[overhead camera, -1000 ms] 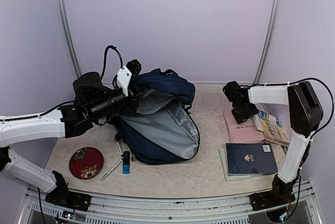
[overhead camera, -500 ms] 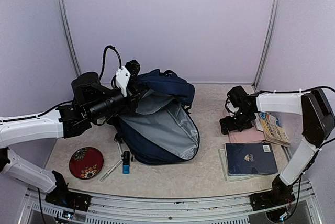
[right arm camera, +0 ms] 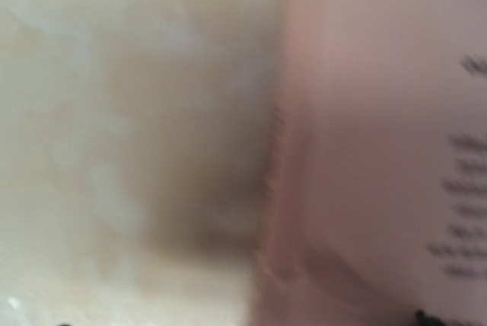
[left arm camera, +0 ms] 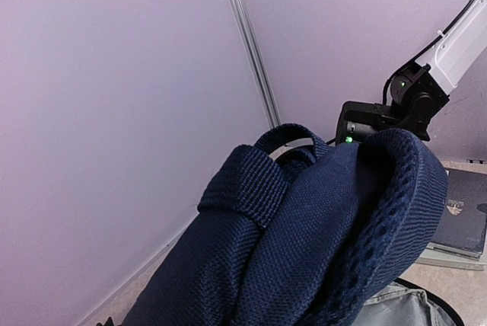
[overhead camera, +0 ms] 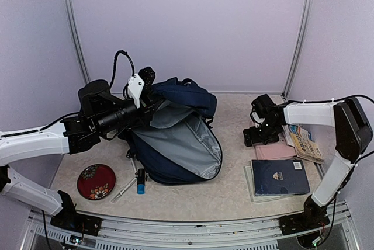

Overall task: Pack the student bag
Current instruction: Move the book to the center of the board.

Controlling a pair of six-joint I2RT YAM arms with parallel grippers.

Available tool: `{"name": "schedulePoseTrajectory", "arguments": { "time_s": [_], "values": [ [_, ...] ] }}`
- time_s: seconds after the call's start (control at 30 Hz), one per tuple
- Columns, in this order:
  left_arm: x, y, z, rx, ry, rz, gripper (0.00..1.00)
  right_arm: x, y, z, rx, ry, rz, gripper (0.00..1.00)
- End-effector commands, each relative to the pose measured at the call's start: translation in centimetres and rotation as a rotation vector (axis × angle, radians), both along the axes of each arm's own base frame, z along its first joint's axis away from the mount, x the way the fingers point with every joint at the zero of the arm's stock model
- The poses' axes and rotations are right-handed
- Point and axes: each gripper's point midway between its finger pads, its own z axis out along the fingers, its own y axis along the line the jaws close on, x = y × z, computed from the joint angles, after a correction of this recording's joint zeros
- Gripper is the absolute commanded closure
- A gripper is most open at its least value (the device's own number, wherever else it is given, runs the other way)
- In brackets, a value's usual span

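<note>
Lying open at frame centre on the bench (overhead camera: 234, 194), the student bag (overhead camera: 181, 145) shows grey lining; the left end effector (overhead camera: 151, 95) meets its upper-left rim, the right end effector (overhead camera: 255, 137) sits low at the pink book (overhead camera: 274, 150)'s left edge. I cannot tell how wide the left one stands; the right one is wide open.

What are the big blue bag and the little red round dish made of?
The student bag looks like coarse woven cloth, matte navy; the left wrist view shows its weave and a mesh-padded edge. The red dish seems hard and slightly glossy with a flower pattern, perhaps lacquer or painted metal; too small to tell.
</note>
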Motion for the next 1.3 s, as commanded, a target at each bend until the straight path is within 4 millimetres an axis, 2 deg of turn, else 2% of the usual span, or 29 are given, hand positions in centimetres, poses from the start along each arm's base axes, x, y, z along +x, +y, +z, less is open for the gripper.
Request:
{"name": "schedulePoseTrajectory", "arguments": {
  "time_s": [0.0, 0.1, 0.17, 0.23, 0.33, 0.6, 0.93, 1.13, 1.27],
  "values": [
    [-0.8, 1.1, 4.2, -0.11, -0.074, -0.002, 1.0, -1.1, 1.0, -1.8, 0.024, 0.064, 0.003, 0.04],
    [-0.8, 1.1, 4.2, -0.107, -0.076, -0.003, 1.0, -1.2, -0.7, 0.1, 0.022, 0.013, -0.044, 0.03],
    [-0.8, 1.1, 4.1, -0.104, -0.076, -0.002, 1.0, -1.4, -2.3, 0.6, 0.044, 0.008, -0.088, 0.03],
    [-0.8, 1.0, 4.1, -0.101, -0.075, -0.004, 1.0, -1.7, -4.6, 0.4, 0.053, 0.013, -0.149, 0.04],
    [-0.9, 1.0, 4.1, -0.098, -0.076, -0.008, 1.0, -2.3, -6.7, -0.1, 0.037, 0.031, -0.196, 0.04],
    [-0.9, 1.0, 4.0, -0.089, -0.077, -0.011, 1.0, -3.0, -13.3, 0.0, -0.137, 0.008, -0.353, 0.03],
    [-0.9, 0.9, 3.9, -0.08, -0.078, -0.012, 1.0, -2.7, -17.8, 1.2, -0.163, -0.055, -0.472, 0.01],
    [-0.8, 1.0, 4.0, -0.077, -0.084, -0.005, 1.0, -3.3, -19.0, 2.1, -0.231, -0.063, -0.492, 0.01],
    [-0.8, 1.1, 4.0, -0.076, -0.085, -0.004, 1.0, -3.9, -19.8, 1.9, -0.286, -0.043, -0.507, 0.01]
  ]
}}
